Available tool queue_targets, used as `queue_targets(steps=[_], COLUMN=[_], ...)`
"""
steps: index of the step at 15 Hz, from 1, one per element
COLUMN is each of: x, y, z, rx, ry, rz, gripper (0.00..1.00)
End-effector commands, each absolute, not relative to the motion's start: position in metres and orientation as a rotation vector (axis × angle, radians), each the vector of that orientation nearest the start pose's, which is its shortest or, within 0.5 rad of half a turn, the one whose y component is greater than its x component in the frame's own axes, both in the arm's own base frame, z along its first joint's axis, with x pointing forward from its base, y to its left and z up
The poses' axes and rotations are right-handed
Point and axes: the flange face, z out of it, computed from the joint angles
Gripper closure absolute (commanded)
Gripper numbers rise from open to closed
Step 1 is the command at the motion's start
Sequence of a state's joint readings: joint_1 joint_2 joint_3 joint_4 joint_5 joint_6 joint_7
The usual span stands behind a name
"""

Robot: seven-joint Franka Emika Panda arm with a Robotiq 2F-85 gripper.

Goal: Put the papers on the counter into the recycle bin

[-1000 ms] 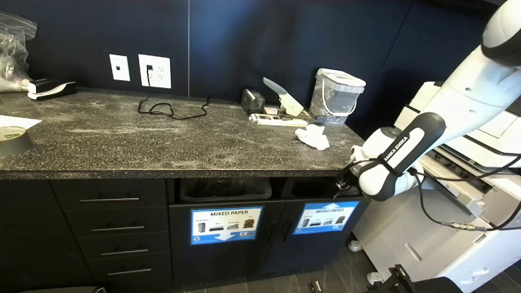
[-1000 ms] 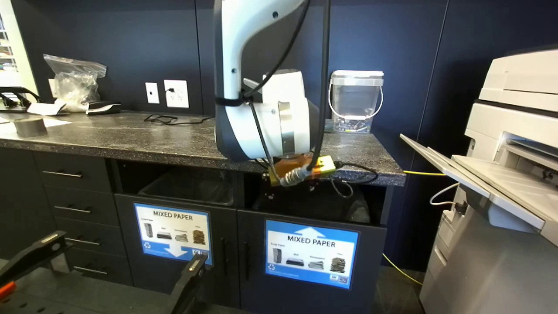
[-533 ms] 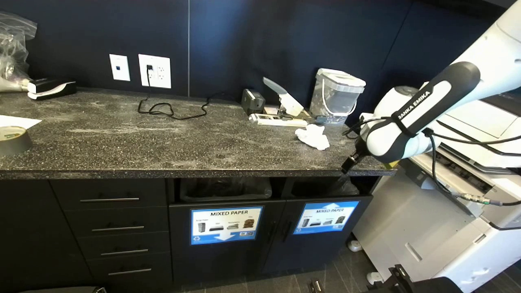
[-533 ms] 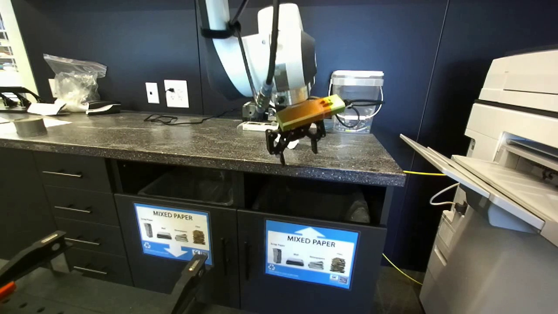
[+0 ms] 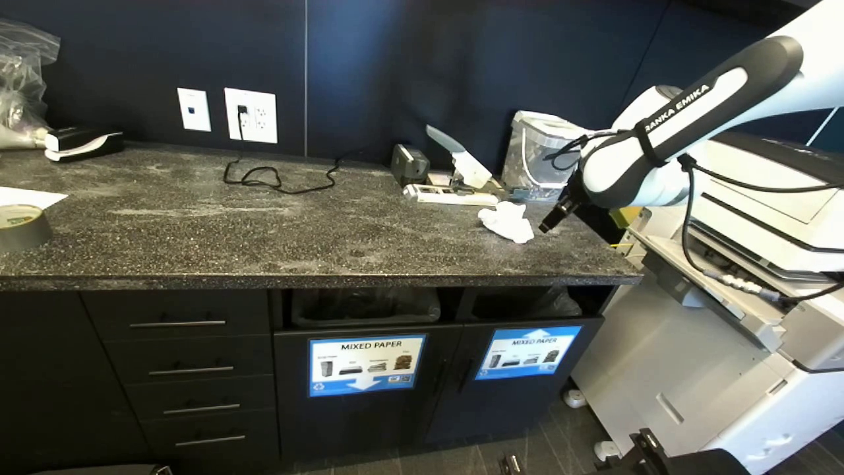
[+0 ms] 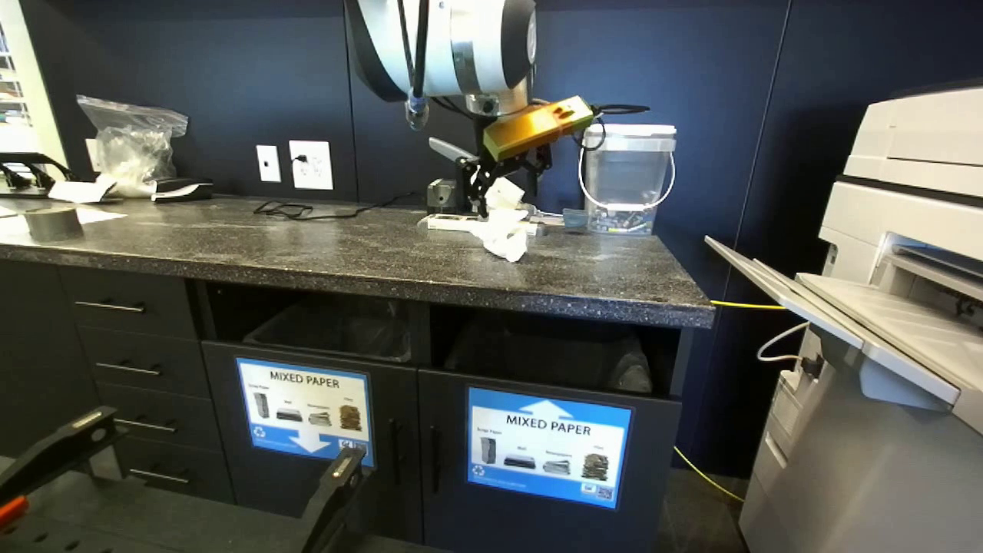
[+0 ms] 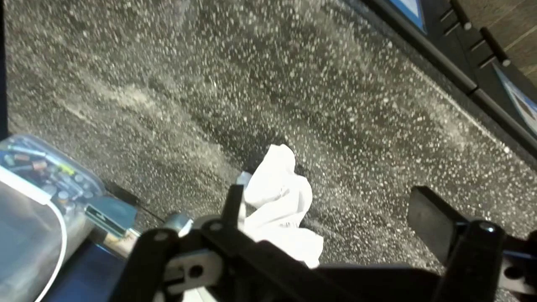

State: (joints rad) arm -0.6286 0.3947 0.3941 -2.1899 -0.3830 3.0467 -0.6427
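Observation:
A crumpled white paper [image 5: 506, 221] lies near the right end of the dark speckled counter [image 5: 264, 237]. My gripper [image 5: 546, 227] hangs over the counter beside it, tilted down. In the wrist view, the open gripper [image 7: 329, 201] has its fingers [image 7: 434, 222] wide apart. The paper [image 7: 277, 201] shows below, nearer the left finger and partly covered by it; nothing is held. Under the counter, the recycle bin [image 6: 633, 372] is the right-hand dark slot, above a mostly blue MIXED PAPER sign [image 6: 549, 445]. Its inside is too dark to make out.
Behind the paper stand a hole punch [image 5: 452, 196], a black box [image 5: 409, 165] and a clear lidded tub [image 5: 537, 155]. A similar slot [image 5: 366, 310] with a whiter sign sits left of the bin. A tape roll [image 5: 23, 227] lies far left; a printer [image 6: 906, 215] stands right.
My gripper has risen from in front of the right-hand slot, up past the counter edge and over the countertop towards the paper. The paper has not moved, and the jaws have stayed apart.

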Motion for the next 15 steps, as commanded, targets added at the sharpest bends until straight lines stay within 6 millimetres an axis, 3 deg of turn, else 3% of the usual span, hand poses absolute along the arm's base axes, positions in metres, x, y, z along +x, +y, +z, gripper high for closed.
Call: queue_targets(steps=[1,4,11,15], x=[0.620,0.646,0.694,0.716], y=[-0.109,-0.105,-0.092,-0.091], z=[0.278,0.273,0.233,0.222], rx=[-2.908,-2.821,-2.757,-2.757], ry=[-1.253,-1.334,-1.501,-1.556], rz=[-0.900,-0.914,-0.790,-0.755], gripper=[0.00,0.00,0.00,0.00])
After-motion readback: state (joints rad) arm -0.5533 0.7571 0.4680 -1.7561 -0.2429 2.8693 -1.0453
